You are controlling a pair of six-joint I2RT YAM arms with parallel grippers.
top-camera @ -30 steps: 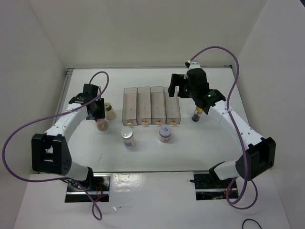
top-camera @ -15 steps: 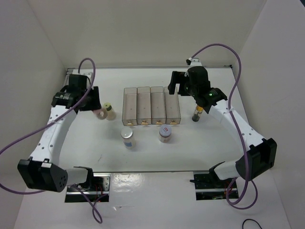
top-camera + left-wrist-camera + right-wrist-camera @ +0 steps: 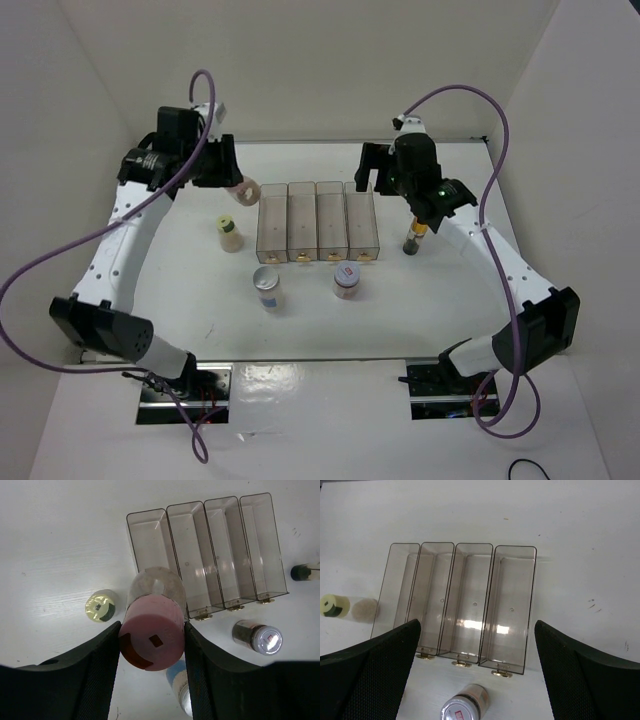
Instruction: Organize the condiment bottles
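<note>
Your left tool (image 3: 151, 630) grips the pink-capped clear bottle (image 3: 151, 642), held above the white surface (image 3: 180, 290) by the leftmost of four clear rectangular plastic bins (image 3: 318, 222). Your right tool (image 3: 476, 630) hangs wide open above them. The red mark on the short white-lidded jar (image 3: 346, 275) is too small to read.

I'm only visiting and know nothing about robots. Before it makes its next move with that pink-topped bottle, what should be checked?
1. Pink-capped bottle clamped in the left pincer, lifted off the table: ok.
2. Leftmost bin empty, as far as it shows: ok.
3. Bottle lined up over that bin: cannot tell; it hangs near the bin's left wall.
4. Right pincer open, holding nothing, over the bins further right: ok.
5. Pale-yellow-capped bottle upright and apart from the bins: ok.
</note>
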